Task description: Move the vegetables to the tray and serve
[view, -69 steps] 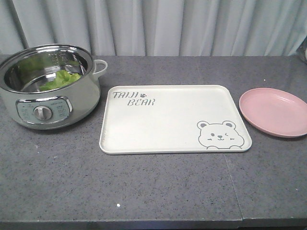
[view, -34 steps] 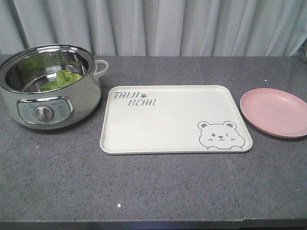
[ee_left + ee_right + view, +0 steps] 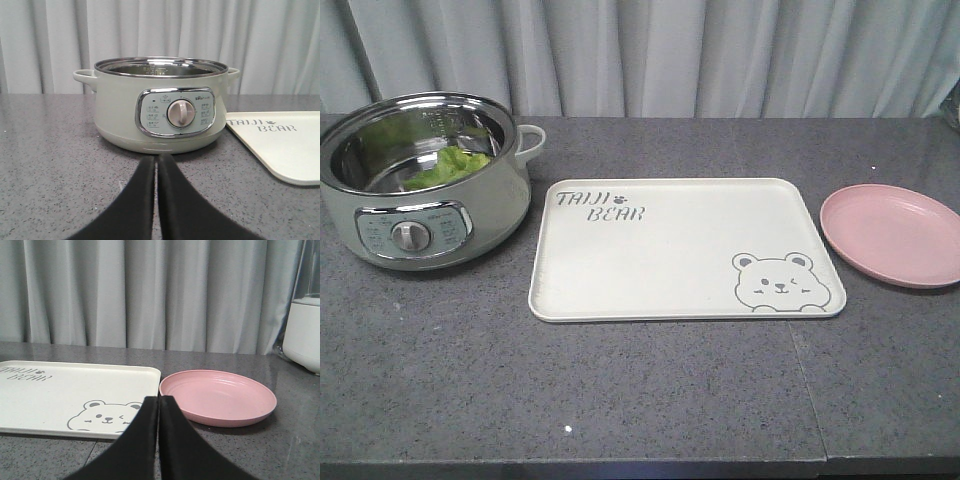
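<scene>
Front-facing exterior view: a dark grey speckled counter (image 3: 620,400) runs in front of a pale pleated curtain (image 3: 670,55). At the left stands a round electric pot (image 3: 470,215) with a shiny steel rim and a control dial (image 3: 410,236) on its near side. The vegetables (image 3: 448,168), green crinkled lettuce leaves, lie inside the pot against its steel wall. Just right of the pot, close to it but apart, the cream tray (image 3: 680,250) lies flat, with "TAIJI BEAR" lettering at its far left corner and a winking bear at its near right corner. A round pink plate (image 3: 890,235) sits to the right of the tray, with a narrow gap between them.

From the left wrist view, the left claw (image 3: 156,159) hangs low over the counter with its two black fingers pressed together, tips pointing at the pot's dial and short of the pot. The pot's inside is hidden from this angle.

From the right wrist view, the right claw (image 3: 159,399) likewise has its fingers together, aimed at the gap between the tray's bear corner and the plate. A white appliance (image 3: 303,335) stands at the far right edge.
</scene>
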Available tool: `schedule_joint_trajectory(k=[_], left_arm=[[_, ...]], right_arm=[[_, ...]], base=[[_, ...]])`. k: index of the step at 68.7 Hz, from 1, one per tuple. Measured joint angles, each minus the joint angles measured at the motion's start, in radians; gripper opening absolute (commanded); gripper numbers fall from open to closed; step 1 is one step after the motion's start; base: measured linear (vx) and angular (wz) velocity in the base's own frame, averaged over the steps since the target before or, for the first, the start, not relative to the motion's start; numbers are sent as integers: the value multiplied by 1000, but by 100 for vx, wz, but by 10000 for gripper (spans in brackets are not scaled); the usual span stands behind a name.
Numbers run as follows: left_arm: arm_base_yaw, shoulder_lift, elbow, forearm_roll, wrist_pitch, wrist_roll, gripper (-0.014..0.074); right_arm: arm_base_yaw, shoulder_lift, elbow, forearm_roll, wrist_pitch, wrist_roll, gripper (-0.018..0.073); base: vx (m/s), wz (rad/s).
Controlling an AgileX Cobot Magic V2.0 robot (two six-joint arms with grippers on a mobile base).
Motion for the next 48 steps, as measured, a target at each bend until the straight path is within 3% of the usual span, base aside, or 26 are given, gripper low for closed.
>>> schedule_joint_trajectory(k=[48], left_arm=[[0,0,0,0,0,0,-6]], right_arm=[[0,0,0,0,0,0,-3]], base=[[0,0]])
